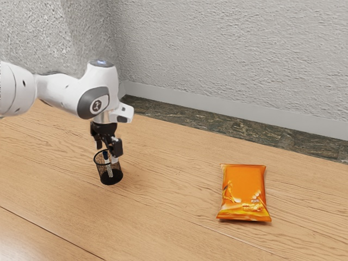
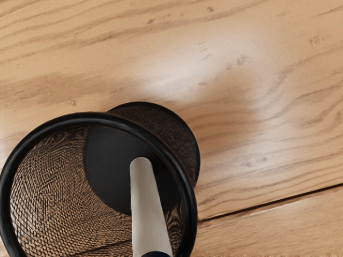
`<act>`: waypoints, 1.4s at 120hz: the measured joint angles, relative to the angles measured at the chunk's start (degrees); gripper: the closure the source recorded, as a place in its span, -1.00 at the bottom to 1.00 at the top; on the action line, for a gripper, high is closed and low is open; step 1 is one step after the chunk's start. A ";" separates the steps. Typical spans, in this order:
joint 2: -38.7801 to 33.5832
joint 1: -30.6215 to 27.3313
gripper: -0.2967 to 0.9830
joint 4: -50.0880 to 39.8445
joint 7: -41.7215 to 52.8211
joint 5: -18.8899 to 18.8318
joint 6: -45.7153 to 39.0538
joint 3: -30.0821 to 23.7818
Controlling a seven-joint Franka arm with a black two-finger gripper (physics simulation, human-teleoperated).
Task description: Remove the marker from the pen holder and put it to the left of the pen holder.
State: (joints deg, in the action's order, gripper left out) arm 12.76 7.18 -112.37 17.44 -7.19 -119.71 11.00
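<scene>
Presently, the black gripper (image 1: 108,151) is at the 12 o'clock side of the pen holder (image 1: 101,173) in the exterior view, just above its rim. The jaws stand well parted, gripping nothing. The marker (image 1: 110,170) is inside the holder, upright with a slight lean, its dark blue upper part near the jaws. An orange bag (image 1: 244,191) lies at the holder's 3 o'clock, well apart, on the wooden table (image 1: 163,217).

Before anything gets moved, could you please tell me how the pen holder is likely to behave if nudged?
The pen holder is probably light for its size, since its wall is thin mesh. Standing upright, it could tip if pushed near the rim, and its round shape suggests it might roll once down. The marker inside would likely shift too.
</scene>
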 joint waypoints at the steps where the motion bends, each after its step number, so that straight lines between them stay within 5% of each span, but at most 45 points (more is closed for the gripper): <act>1: 0.00 0.01 -0.54 -0.17 0.02 -0.29 -0.16 -0.05; 26: -0.15 -0.05 -0.50 -1.58 0.57 -3.62 -2.55 -0.36; 49: -0.36 -0.05 0.20 -1.98 0.81 -4.04 -3.08 -0.36; 67: -0.90 -0.06 0.49 -1.97 0.97 -4.09 -2.77 -0.36; 99: -6.51 -0.59 0.64 -0.75 0.69 -4.90 1.86 0.22; 121: -11.19 -0.27 0.68 11.71 0.51 -5.37 14.73 2.47; 140: 1.03 -1.74 0.69 25.63 0.29 -2.71 29.06 9.94; 168: 21.80 -6.75 0.69 35.44 -2.87 0.38 51.03 13.03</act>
State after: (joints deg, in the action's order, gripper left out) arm 34.56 0.44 -76.93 14.57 -6.81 -68.68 24.03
